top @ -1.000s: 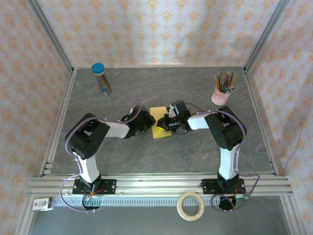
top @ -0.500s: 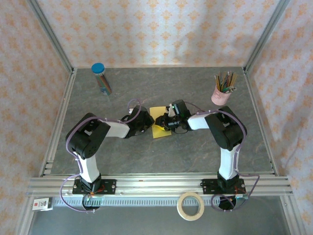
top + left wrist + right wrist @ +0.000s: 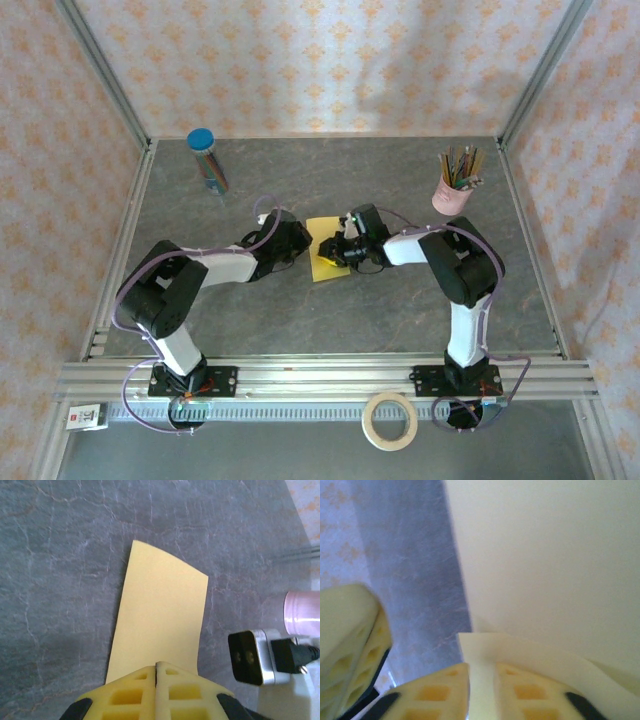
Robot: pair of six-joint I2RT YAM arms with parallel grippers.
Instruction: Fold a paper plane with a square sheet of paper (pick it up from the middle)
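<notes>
The square sheet of paper [image 3: 324,262] lies yellow on the grey table between both grippers, and in the left wrist view it [image 3: 160,610] looks like a tall, slightly curved rectangle. My left gripper [image 3: 304,246] is shut, its tips [image 3: 156,665] together over the sheet's near edge; no paper shows between them. My right gripper [image 3: 339,251] is at the sheet's right edge. In the right wrist view a raised flap of the sheet [image 3: 545,555] runs between the right gripper's [image 3: 481,672] fingers, which are closing on it. The paper plane is not seen.
A pink cup of pencils [image 3: 455,190] stands at the back right, and a blue-capped tube [image 3: 207,160] at the back left. A roll of tape [image 3: 390,420] lies on the rail in front. The right arm's wrist camera [image 3: 250,657] sits close beside the sheet.
The left arm's elbow has swung out to the left and lower, and its gripper has closed fully at the sheet's left edge. The right gripper stays at the right edge.
</notes>
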